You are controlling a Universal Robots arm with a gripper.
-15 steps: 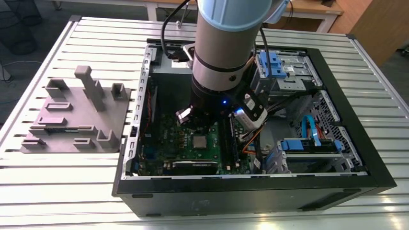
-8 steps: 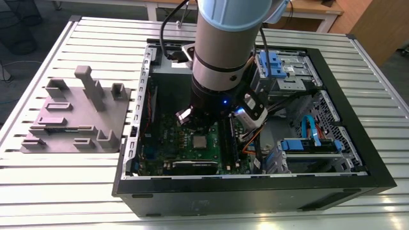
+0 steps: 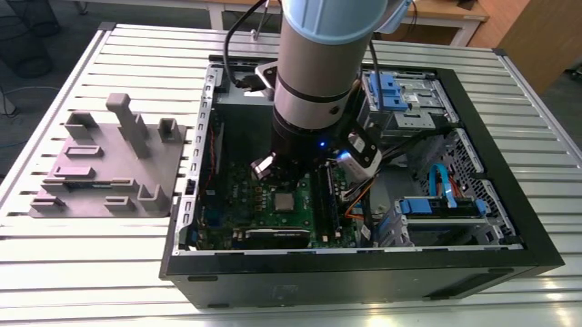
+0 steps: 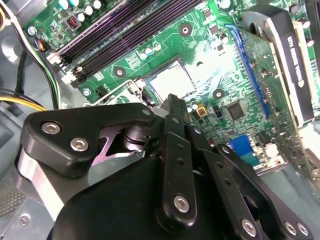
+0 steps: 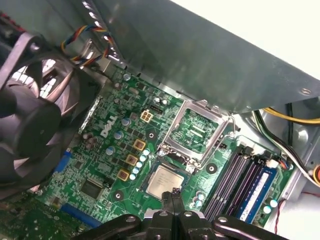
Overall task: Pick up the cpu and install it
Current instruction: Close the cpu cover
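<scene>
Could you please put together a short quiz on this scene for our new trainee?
1. True or false: the cpu lies flat on the green board.
2. The gripper is: A) shut on the cpu; B) shut, holding nothing, close to the cpu; C) over the grey fixture.
3. Fill in: the hinged metal frame beside the cpu is flipped ____.
Key: 1 true; 2 B; 3 open.
</scene>
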